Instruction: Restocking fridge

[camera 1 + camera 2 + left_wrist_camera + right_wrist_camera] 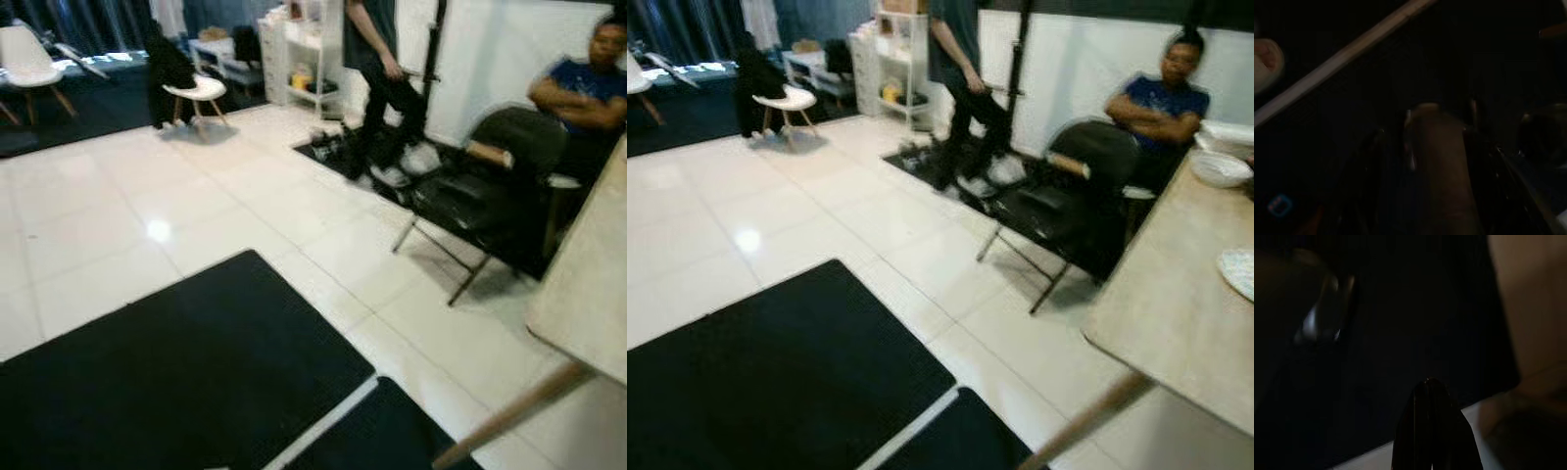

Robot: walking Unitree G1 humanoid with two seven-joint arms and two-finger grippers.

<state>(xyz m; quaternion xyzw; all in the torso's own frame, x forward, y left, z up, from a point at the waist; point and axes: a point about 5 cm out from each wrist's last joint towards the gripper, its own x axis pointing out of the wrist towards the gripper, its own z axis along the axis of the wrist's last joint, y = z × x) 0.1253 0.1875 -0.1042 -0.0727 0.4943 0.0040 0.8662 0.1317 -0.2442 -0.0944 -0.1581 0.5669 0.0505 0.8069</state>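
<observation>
Fridge: where it stands cannot be told. The head views show a glossy white tiled floor point(147, 196), black floor mats point(176, 372) in front, and a pale wooden table point(1176, 304) on the right. Beyond a black folding chair point(1068, 211), a person in a blue shirt point(1161, 103) sits. The right gripper point(1431, 387) hangs in shade, its fingers pressed together. The left gripper point(1435, 142) is too dark to tell.
</observation>
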